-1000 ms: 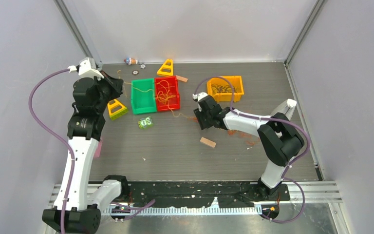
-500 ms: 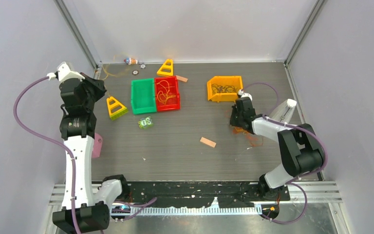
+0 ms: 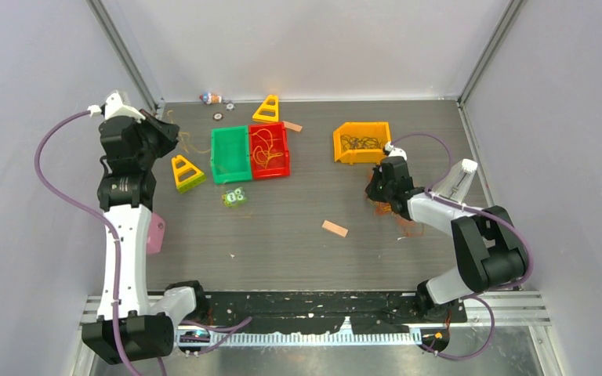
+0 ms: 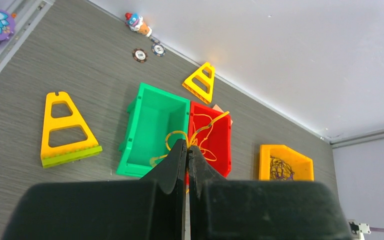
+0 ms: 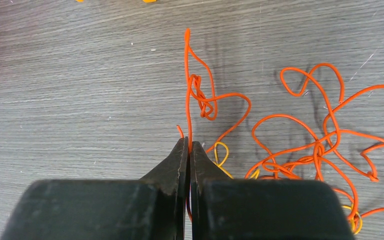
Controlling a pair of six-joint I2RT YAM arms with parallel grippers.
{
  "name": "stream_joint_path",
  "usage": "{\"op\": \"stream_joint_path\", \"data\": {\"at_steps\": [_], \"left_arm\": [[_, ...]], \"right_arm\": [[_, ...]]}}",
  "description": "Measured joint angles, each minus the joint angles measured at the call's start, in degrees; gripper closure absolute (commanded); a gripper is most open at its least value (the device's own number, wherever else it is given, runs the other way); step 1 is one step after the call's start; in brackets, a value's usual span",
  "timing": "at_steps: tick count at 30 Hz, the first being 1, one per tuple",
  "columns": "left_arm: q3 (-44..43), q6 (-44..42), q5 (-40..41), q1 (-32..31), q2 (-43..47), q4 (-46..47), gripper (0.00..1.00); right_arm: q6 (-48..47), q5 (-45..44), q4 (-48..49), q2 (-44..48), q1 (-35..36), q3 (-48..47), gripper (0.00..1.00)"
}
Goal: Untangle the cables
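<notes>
Right wrist view: the right gripper (image 5: 189, 146) is pinched closed on a strand of the orange cable (image 5: 200, 97), which is knotted just ahead of the tips and sprawls in loose loops on the table (image 5: 80, 75) to the right. Left wrist view: the left gripper (image 4: 186, 148) is clamped on a yellow cable (image 4: 211, 123) hanging clear of the red bin (image 4: 220, 145) beside the green bin (image 4: 152, 120). Dark cables (image 4: 279, 167) sit bunched together in the orange bin (image 4: 302, 162).

The dark wood-grain surface (image 3: 282, 251) carries a green bin (image 3: 230, 154) touching a red bin (image 3: 270, 150) at upper centre. An orange bin (image 3: 362, 142) stands to their right, a yellow triangle (image 3: 266, 109) above them and a second yellow triangle (image 3: 187, 172) to their left. A tan block (image 3: 334, 229) lies mid-frame, and loose orange cables (image 5: 320, 149) lie at centre right.
</notes>
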State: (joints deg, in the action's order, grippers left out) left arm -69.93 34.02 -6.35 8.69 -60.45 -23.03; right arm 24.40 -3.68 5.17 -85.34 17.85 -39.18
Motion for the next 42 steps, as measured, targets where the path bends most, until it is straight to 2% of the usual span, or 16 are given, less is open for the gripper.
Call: {"op": "stream_joint_path", "data": {"at_steps": [5, 14, 20, 30, 42], "left_arm": [[-2.4, -0.4, -0.6, -0.6, -0.1, -1.9, 1.00], [-12.8, -2.6, -1.4, -4.3, -0.5, -4.0, 1.00], [-18.5, -3.0, -2.6, -4.8, -4.8, -4.3, 1.00], [-20.2, -1.3, -5.9, -5.6, -11.6, -4.5, 1.00], [-23.2, 0.0, -7.8, -12.9, -17.4, -3.0, 1.00]], "right_arm": [[0.0, 0.3, 0.7, 0.6, 0.0, 0.5, 0.95], [0.0, 0.4, 0.9, 0.7, 0.0, 0.6, 0.95], [0.0, 0.4, 0.9, 1.5, 0.0, 0.6, 0.95], [0.0, 0.4, 1.2, 1.8, 0.0, 0.8, 0.95], [0.0, 0.4, 1.3, 2.4, 0.0, 0.8, 0.94]]}}
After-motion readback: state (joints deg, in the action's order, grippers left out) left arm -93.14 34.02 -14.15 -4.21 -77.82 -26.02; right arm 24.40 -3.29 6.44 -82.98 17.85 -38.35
